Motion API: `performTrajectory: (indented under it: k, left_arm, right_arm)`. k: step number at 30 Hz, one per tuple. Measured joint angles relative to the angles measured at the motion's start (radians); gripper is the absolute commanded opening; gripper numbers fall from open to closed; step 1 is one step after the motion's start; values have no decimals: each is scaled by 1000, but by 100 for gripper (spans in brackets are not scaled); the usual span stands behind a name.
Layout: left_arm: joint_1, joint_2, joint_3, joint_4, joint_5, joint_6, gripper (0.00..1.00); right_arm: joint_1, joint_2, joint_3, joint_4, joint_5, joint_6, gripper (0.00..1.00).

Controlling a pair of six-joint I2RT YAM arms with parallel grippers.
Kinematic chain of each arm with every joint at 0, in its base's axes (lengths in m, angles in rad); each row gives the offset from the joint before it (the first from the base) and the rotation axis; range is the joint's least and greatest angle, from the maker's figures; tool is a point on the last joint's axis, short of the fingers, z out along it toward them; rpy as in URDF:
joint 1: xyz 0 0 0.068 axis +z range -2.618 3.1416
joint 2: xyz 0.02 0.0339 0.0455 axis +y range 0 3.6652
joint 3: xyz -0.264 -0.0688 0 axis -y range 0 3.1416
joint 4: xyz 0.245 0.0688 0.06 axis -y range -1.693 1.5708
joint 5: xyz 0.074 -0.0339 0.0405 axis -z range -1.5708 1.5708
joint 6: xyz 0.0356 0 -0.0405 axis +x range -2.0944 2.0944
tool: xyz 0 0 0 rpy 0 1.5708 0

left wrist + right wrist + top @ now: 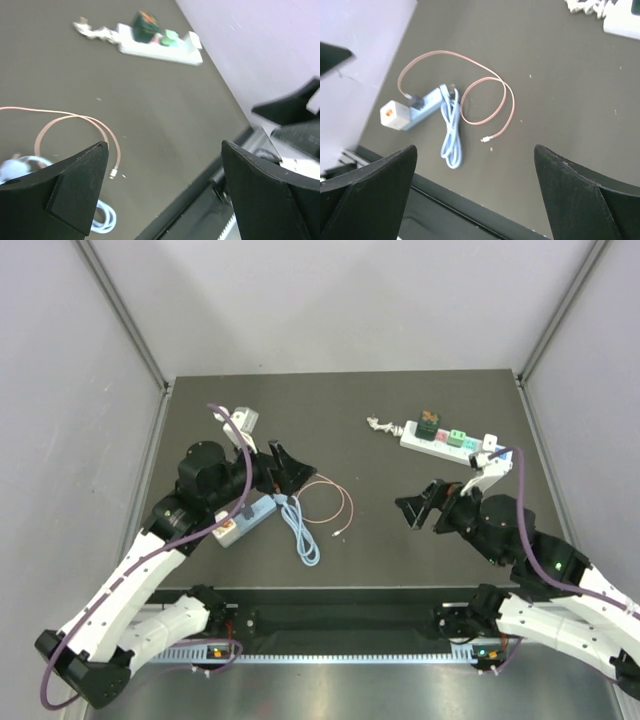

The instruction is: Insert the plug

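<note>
A light blue power strip (245, 519) (427, 107) lies at the table's left, with a white and orange block (392, 114) on its near end. A small black plug (416, 101) sits on the strip's top face, and a pink cable (330, 502) (485, 95) (75, 122) loops away from it to a free metal tip (485, 139) (113, 174). My left gripper (288, 468) (165, 145) hovers open just right of the strip, holding nothing. My right gripper (412, 508) (475, 147) hangs open and empty over the table's middle right.
The strip's coiled blue cord (300, 535) (451, 135) (102, 220) lies beside it. A white power strip (445, 440) (160, 47) carrying green plugs lies at the back right, with a knotted white cord (380, 424) (92, 30) at its left end. Grey walls enclose the table.
</note>
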Motion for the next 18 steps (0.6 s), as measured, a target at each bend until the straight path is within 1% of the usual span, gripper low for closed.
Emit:
performTrajectory:
  k: [3, 7, 11, 18]
  left_arm:
    - [0, 14, -40, 57, 96, -2, 99]
    - [0, 27, -69, 78, 187, -4, 99]
    - [0, 11, -69, 103, 229, 0, 99]
    - [0, -40, -69, 113, 250, 19, 98]
  right_arm:
    - [0, 1, 48, -13, 10, 8, 100]
    - [0, -3, 90, -14, 34, 9, 99]
    - [0, -17, 90, -20, 61, 2, 100]
    - [0, -37, 90, -19, 113, -37, 100]
